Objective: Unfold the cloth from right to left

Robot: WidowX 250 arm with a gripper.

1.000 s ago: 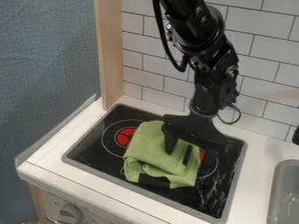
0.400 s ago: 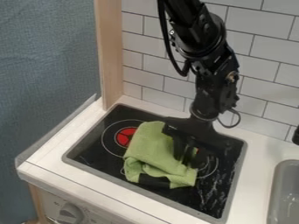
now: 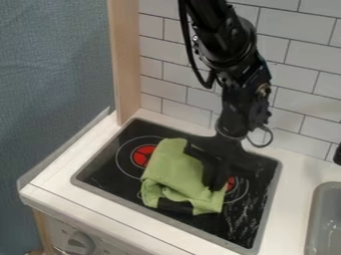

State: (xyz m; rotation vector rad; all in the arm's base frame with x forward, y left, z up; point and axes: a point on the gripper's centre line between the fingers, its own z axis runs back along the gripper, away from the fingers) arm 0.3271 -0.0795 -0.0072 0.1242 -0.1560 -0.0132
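Cloth (image 3: pixel 172 172) lies folded on stove (image 3: pixel 110 172), gripper (image 3: pixel 214 187) at its R edge; can't tell how open, or if it holds anything. Risk: w/ shallow grip, edge may slip; w/ many layers, all may drag L.

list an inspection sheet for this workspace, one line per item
surface: black stovetop with red burner marks, set in a white counter
job's things: green cloth, folded, on the stovetop
clutter: dark object at the right edge, cut off
end effector: at the cloth's right side; grip unclear
cables: black cable looping beside the arm
surroundings: tiled wall behind, grey sink at right, wooden post at left
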